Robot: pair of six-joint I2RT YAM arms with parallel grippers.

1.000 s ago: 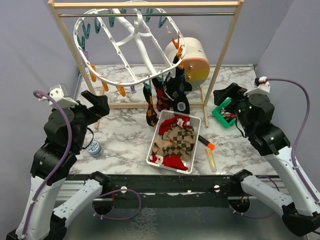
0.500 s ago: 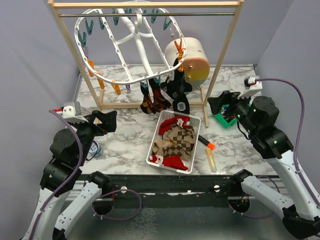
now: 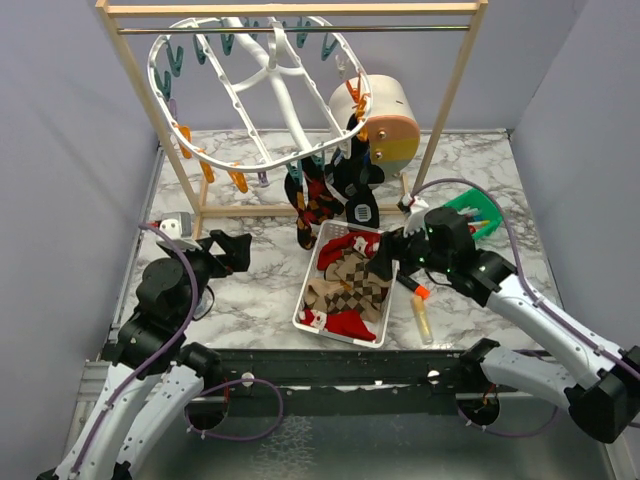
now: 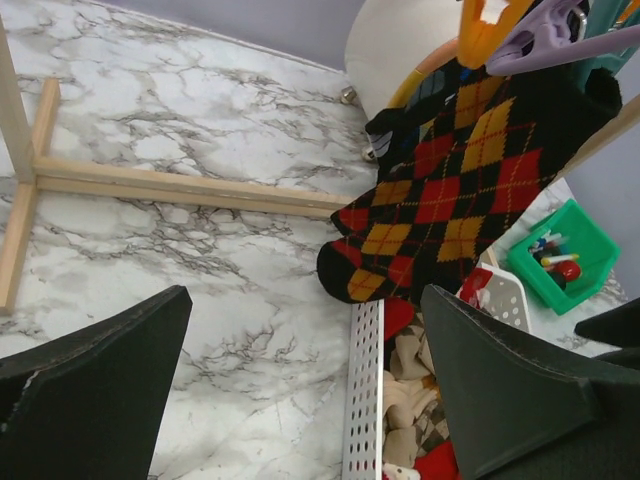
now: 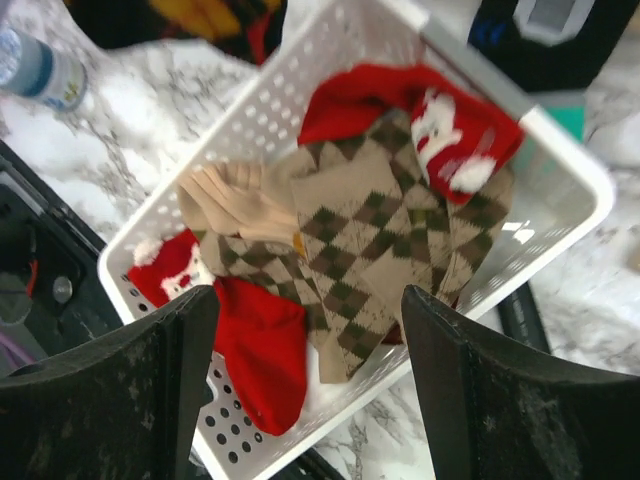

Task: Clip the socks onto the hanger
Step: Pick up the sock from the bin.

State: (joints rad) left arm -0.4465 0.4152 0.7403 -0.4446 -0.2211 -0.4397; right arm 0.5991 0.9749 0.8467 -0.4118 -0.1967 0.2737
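I see tan argyle and red socks (image 5: 350, 240) heaped in the white basket (image 5: 572, 150), right beneath my right gripper (image 5: 308, 300); its jaws are spread wide with nothing gripped. My left gripper (image 4: 305, 300), fully spread and empty, faces the black-red-yellow argyle sock (image 4: 450, 190) clipped to the hanger (image 3: 272, 62).

The white, grey-veined marble table (image 3: 250, 290) carries a wooden rack's base bars (image 3: 250, 210) toward the back, with a cream, orange and yellow drum (image 3: 385, 120) behind them; near the middle sits a white perforated basket (image 3: 308, 272) of socks (image 3: 352, 276). Just right of the basket lie an orange-tipped black marker (image 3: 418, 289) and a yellow tube (image 3: 424, 320); a green bin (image 3: 480, 212) stands further right, and a small bottle (image 5: 38, 68) stands left of the basket.
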